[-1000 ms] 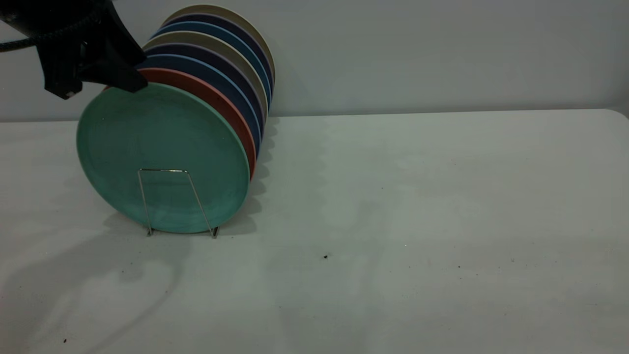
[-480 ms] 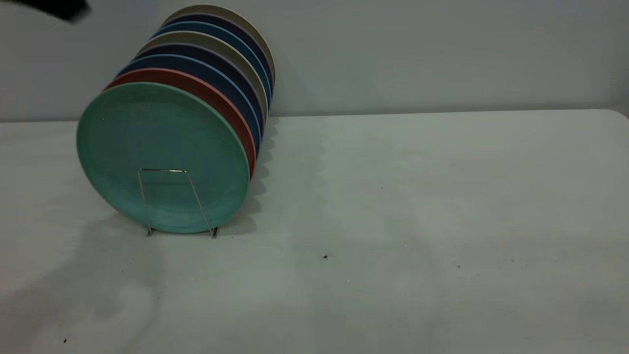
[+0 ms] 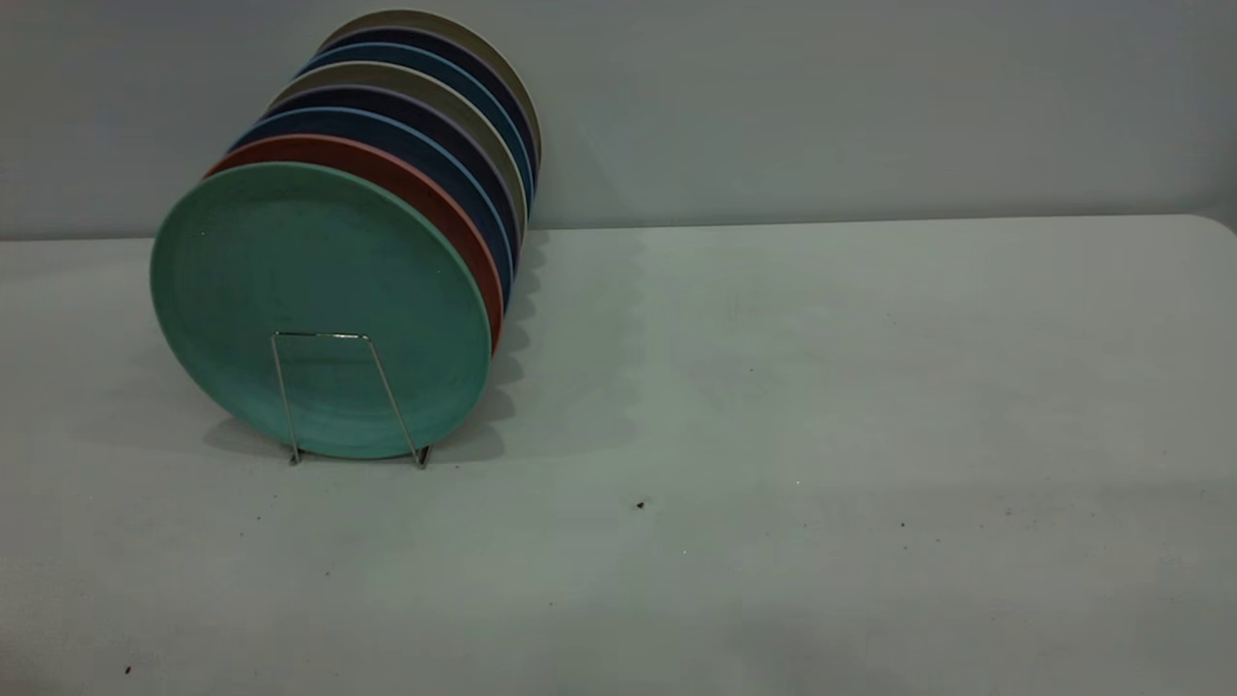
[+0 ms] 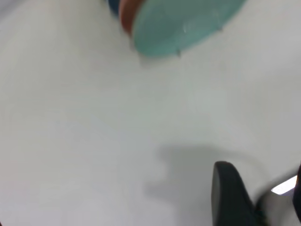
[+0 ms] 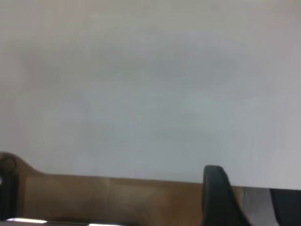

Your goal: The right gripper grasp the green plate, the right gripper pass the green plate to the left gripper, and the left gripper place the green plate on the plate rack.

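The green plate (image 3: 319,290) stands on edge in the front slot of the plate rack (image 3: 333,387), leaning against the salmon-pink plate behind it. Neither gripper shows in the exterior view. In the left wrist view the green plate (image 4: 188,23) is far off, and the left gripper (image 4: 261,188) hangs open and empty above bare table. In the right wrist view the right gripper (image 5: 249,202) is open and empty at the table's edge, with no plate in sight.
Behind the green plate the rack holds a salmon-pink plate (image 3: 425,198), dark blue plates (image 3: 435,155) and beige plates (image 3: 454,29). The white table (image 3: 821,387) stretches to the right. Brown floor (image 5: 94,197) shows beyond the table edge.
The left gripper was at the green plate's top rim, then rose up and to the left and left the exterior view. The plate stays in the rack.
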Robot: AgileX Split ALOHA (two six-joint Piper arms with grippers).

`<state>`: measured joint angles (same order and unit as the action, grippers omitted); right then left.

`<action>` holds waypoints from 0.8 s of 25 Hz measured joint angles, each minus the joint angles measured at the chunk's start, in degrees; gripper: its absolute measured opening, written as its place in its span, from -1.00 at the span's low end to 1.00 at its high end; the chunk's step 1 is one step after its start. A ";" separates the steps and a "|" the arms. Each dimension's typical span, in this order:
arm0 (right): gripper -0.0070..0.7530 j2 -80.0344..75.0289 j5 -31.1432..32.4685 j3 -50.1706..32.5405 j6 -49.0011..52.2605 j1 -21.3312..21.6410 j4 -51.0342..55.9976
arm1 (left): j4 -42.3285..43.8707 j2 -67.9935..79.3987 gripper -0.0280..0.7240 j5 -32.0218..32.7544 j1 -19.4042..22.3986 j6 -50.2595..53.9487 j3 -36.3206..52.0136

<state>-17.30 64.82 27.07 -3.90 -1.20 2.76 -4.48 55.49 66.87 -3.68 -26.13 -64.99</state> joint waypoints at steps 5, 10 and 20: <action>0.14 0.00 -0.20 0.00 1.65 -4.60 -0.92 | 1.83 -13.03 0.04 0.02 0.00 12.40 11.12; 0.14 0.00 -0.30 0.00 1.83 -5.66 -0.92 | 3.01 -24.73 0.19 -0.28 0.00 19.39 24.76; 0.14 0.00 -0.30 0.00 1.87 -5.66 -0.87 | 3.07 -45.31 0.27 -2.14 0.00 21.18 37.09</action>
<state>-17.30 64.52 27.07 -2.02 -6.86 1.89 -1.41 10.18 64.73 -3.68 -4.95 -27.90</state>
